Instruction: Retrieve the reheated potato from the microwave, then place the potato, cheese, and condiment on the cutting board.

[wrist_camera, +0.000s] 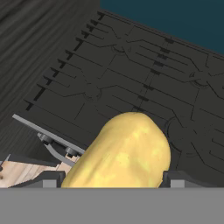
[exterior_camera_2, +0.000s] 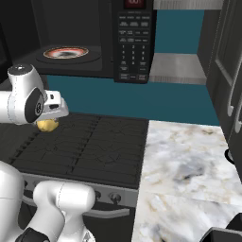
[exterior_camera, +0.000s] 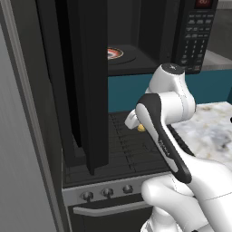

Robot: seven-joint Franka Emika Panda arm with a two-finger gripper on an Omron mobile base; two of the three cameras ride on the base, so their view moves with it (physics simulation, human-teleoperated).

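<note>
A white robot arm carries the potato [wrist_camera: 124, 153] clear of the microwave [exterior_camera_2: 94, 33], whose door [exterior_camera: 81, 81] stands wide open in the left base view. The hand [wrist_camera: 113, 177] is clamped on the pale-yellow lump, one dark finger [wrist_camera: 48, 178] pressing each side, and holds it in the air above the black grates of the stove [exterior_camera_2: 85, 142]. In the right base view the potato peeks out yellow beneath the wrist, over the stove's left half. Inside the oven cavity, a red-and-white patterned plate sits on the round turntable. To the right of the stove lies a marbled worktop [exterior_camera_2: 184, 160]. Below the grates run the stove's knobs [exterior_camera: 107, 192] and oven handle [exterior_camera: 108, 207].
</note>
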